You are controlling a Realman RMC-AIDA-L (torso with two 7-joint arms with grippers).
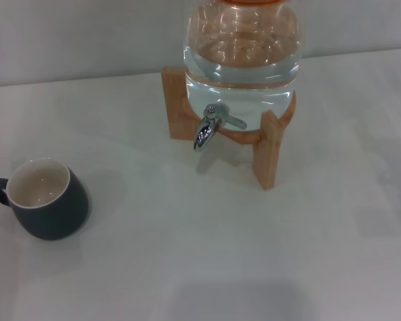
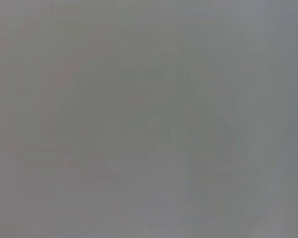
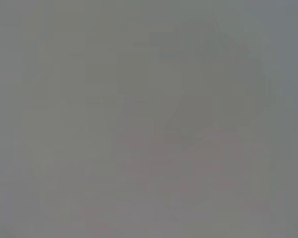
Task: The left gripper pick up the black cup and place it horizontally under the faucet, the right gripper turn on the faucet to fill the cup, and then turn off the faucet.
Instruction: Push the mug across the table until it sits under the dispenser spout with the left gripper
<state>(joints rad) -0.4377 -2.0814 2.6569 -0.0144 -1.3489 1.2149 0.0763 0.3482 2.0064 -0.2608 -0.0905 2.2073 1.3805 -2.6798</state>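
- Nothing of the task done, by the look of it: cup (image 1: 45,199) upright on the table (image 1: 187,254), untouched, lining dry and empty as far as can be told.
- Sits at the left of the head view, well apart from the faucet (image 1: 210,126), handle turned toward the left edge of the view.
- Faucet on the front of a water-filled jar (image 1: 242,57), cradled in a wooden stand (image 1: 266,150); lever lying out to the right, spout turned down, no stream visible, so judged shut.
- Neither left gripper nor right gripper in any view; both wrist views blank grey, showing nothing. Cannot tell whether fingers are spread or closed.
- All left to do: grasp the cup, carry it under the spout, open the lever, fill, close the lever.
- Plenty of bare table between cup and stand for a sideways carry.
- Little slack on the cup's far side: handle close to the left border of the head view, so table there unseen.
- Gap under the spout looks low; front leg of the stand just right of the spout, back leg to its left, so entry best from the front.
- Lever near the jar wall and the front leg; tight room for the right gripper, likely.
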